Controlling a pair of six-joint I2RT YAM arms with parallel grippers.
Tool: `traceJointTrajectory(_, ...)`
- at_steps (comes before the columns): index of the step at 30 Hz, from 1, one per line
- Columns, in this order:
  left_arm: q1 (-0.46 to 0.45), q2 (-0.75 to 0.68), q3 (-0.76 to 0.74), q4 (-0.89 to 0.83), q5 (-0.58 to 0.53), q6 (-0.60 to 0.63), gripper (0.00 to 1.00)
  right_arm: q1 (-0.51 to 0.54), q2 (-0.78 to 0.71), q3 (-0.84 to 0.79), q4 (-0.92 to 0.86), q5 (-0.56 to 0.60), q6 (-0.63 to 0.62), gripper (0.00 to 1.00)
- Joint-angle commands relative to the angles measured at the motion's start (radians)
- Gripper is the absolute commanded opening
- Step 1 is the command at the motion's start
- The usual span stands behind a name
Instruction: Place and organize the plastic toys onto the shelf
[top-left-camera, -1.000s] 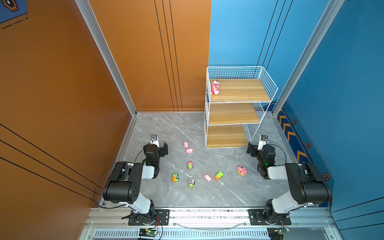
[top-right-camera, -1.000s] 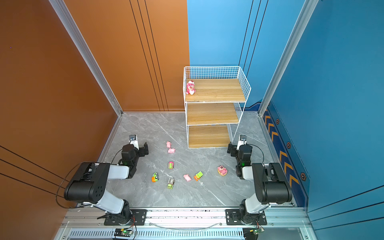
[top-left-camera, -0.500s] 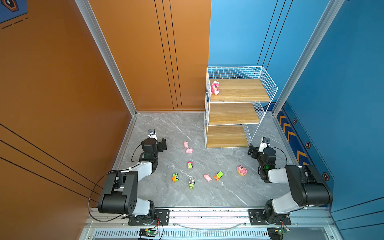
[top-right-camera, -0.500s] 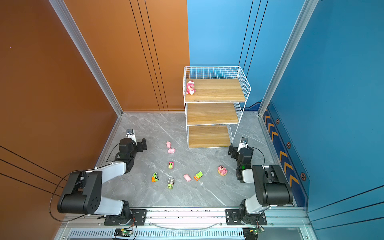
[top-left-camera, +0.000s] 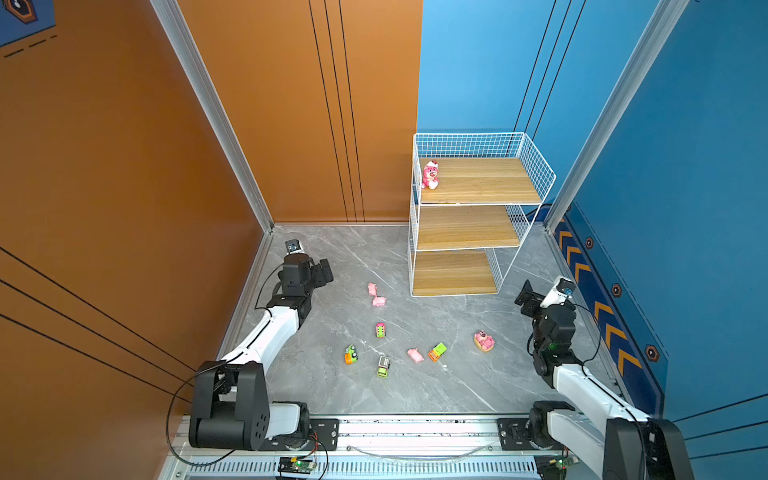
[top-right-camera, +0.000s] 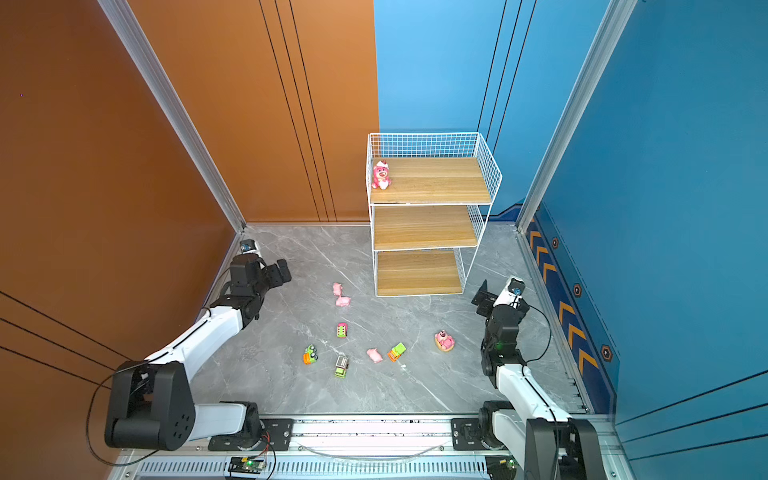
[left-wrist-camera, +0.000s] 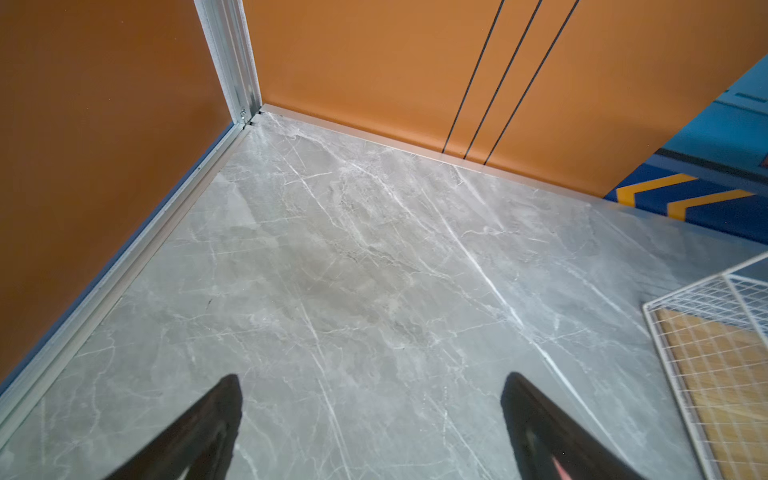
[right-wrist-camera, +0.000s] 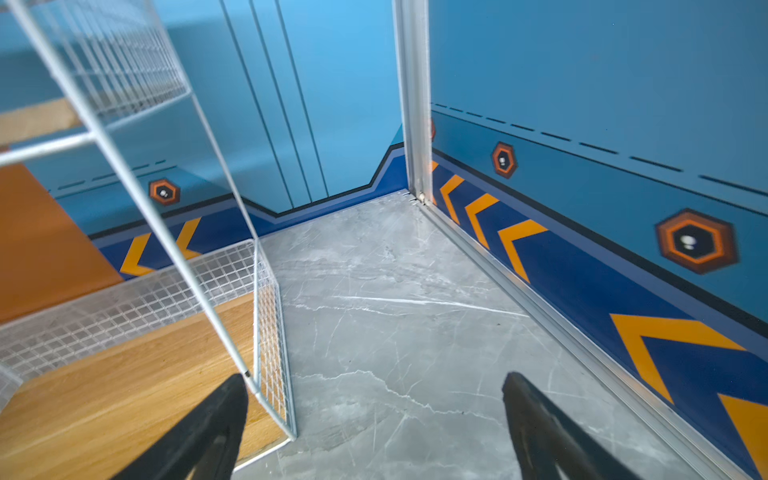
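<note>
Near edge of tabletop (top-left-camera: 436, 395), middle: grey-green truck (top-left-camera: 383, 366), orange-green car (top-left-camera: 351, 355), lone pig (top-left-camera: 415, 355), green truck (top-left-camera: 437, 351); pink car (top-left-camera: 380, 330) just behind. Bear on tan base (top-left-camera: 484, 341) toward the right edge. Mid-table: pig pair (top-left-camera: 379, 301), close together. All likely light, hard, slick plastic; pinch across flanks, bear across its base. Left gripper (left-wrist-camera: 371, 380) and right gripper (right-wrist-camera: 375, 379) both spread wide, empty. Far right corner: shelf (top-left-camera: 465, 228), 1 standing bear (top-left-camera: 430, 175) on top board's left end; lower 2 boards look bare. Mesh sides and back block entry; only the front is open. Right gripper sits just beside its front right post.
</note>
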Motion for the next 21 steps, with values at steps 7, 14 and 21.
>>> traceJointTrajectory(7, -0.133, 0.094, 0.206, -0.191, 0.178, -0.272, 1.0, -0.167, 0.082, 0.391, -0.543, -0.213, 0.241, 1.0)
traceJointTrajectory(14, -0.187, 0.268, 0.395, -0.194, 0.347, -0.474, 0.99, -0.196, 0.335, 0.671, -0.655, -0.407, 0.334, 1.0)
traceJointTrajectory(21, -0.242, 0.424, 0.511, -0.158, 0.381, -0.596, 0.97, -0.231, 0.573, 0.814, -0.649, -0.575, 0.417, 1.0)
